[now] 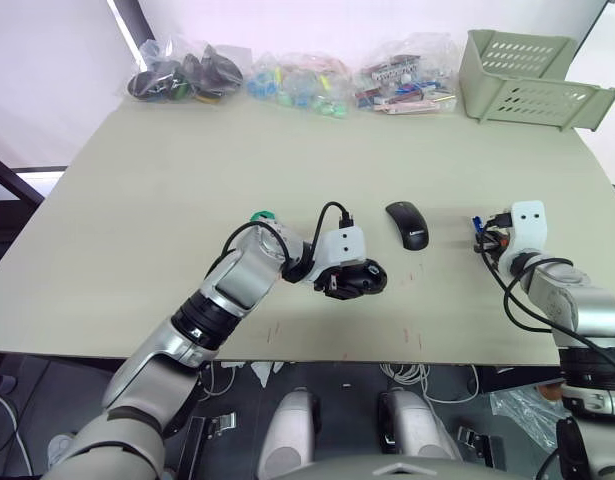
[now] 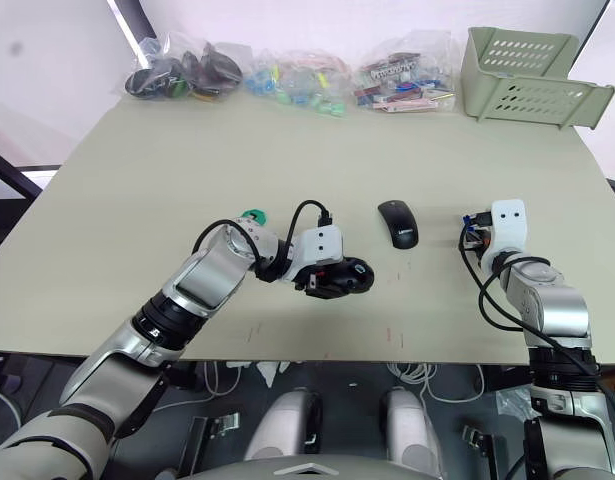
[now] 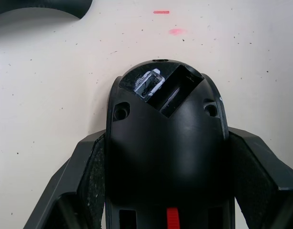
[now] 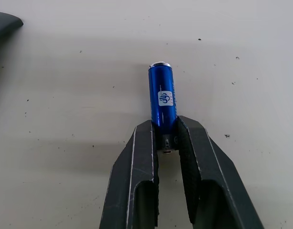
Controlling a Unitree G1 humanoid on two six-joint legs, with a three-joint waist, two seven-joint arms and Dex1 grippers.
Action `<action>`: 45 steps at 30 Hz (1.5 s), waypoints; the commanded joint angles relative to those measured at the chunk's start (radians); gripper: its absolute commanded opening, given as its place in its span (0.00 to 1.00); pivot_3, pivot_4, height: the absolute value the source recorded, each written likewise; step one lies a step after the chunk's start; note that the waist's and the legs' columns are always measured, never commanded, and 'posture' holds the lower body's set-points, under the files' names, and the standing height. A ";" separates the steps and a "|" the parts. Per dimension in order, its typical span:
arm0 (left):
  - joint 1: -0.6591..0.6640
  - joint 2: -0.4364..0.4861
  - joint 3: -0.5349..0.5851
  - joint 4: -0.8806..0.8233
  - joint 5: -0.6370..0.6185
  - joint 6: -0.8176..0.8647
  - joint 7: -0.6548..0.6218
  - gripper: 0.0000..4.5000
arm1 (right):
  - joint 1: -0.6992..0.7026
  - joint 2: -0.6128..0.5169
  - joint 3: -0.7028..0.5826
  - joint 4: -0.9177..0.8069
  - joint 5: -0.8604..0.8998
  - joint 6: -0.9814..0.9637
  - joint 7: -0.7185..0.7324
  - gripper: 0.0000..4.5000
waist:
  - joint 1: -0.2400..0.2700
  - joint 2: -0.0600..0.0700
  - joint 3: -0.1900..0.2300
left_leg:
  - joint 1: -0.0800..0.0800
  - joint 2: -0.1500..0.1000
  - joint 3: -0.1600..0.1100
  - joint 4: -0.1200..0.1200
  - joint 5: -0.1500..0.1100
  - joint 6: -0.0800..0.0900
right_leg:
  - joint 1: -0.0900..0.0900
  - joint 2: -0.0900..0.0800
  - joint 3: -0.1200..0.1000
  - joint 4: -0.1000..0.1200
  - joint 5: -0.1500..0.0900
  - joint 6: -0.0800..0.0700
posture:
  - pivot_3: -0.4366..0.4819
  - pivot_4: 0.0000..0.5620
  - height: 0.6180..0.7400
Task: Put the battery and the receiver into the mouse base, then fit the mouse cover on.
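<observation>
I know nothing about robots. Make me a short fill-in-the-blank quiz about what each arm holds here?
1. The right gripper is shut on the blue ____.
2. The left gripper holds the mouse base, which shows a ____ inner part.
3. The mouse cover lies on the table ____ the two grippers.

Missing words: battery; red; between
</observation>
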 commanded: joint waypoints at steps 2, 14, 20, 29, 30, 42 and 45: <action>0.020 -0.004 -0.027 0.013 0.016 0.008 0.006 0.65 | 0.000 -0.017 -0.046 -0.059 0.006 -0.006 0.014 0.02 | 0.000 0.000 0.000 | 0.000 0.000 0.000 0.000 0.000 0.000 | 0.000 0.000 0.000 0.000 0.000 0.000 | 0.48 0.27 1.00; 0.011 -0.010 -0.025 0.035 0.022 -0.006 0.005 0.65 | -0.011 -0.332 -0.084 -0.594 0.423 0.670 0.259 0.02 | 0.001 0.004 0.002 | 0.000 0.000 -0.001 0.000 0.000 0.000 | 0.000 0.000 0.000 0.000 -0.001 0.000 | 0.48 0.27 1.00; 0.003 -0.018 -0.027 0.048 0.025 -0.013 -0.002 0.65 | -0.163 -0.298 -0.050 -0.557 0.634 0.849 0.205 0.02 | 0.004 0.004 0.001 | -0.001 0.000 -0.005 0.000 0.000 0.001 | 0.001 -0.001 -0.004 -0.002 -0.002 -0.002 | 0.48 0.27 1.00; 0.008 -0.022 -0.037 0.038 0.027 -0.004 -0.011 0.65 | -0.436 -0.296 0.289 -0.154 1.085 0.849 -0.116 0.02 | 0.002 0.005 0.001 | -0.001 0.000 -0.002 0.000 0.000 0.001 | 0.001 -0.002 -0.002 -0.002 0.000 -0.005 | 0.48 0.27 1.00; 0.008 -0.022 -0.037 0.036 0.027 -0.003 -0.013 0.65 | -0.457 -0.301 0.316 -0.111 1.148 0.849 -0.158 0.02 | 0.002 0.005 0.001 | -0.002 -0.001 -0.003 0.000 0.000 0.001 | 0.001 -0.002 -0.002 -0.003 0.000 -0.006 | 0.48 0.27 1.00; 0.010 -0.028 -0.038 0.024 0.025 0.007 -0.016 0.65 | -0.677 -0.315 0.596 0.160 1.501 0.844 -0.406 0.02 | 0.000 0.005 0.001 | -0.002 0.000 -0.002 0.000 -0.001 0.002 | 0.001 -0.002 -0.002 -0.004 0.000 -0.005 | 0.48 0.27 1.00; 0.015 -0.025 -0.038 0.013 0.024 0.013 -0.017 0.65 | -0.700 -0.300 0.627 0.204 1.518 0.838 -0.439 0.02 | 0.000 0.005 0.001 | -0.002 0.000 -0.002 0.000 -0.002 0.003 | 0.001 -0.002 -0.002 -0.005 0.000 -0.005 | 0.48 0.27 1.00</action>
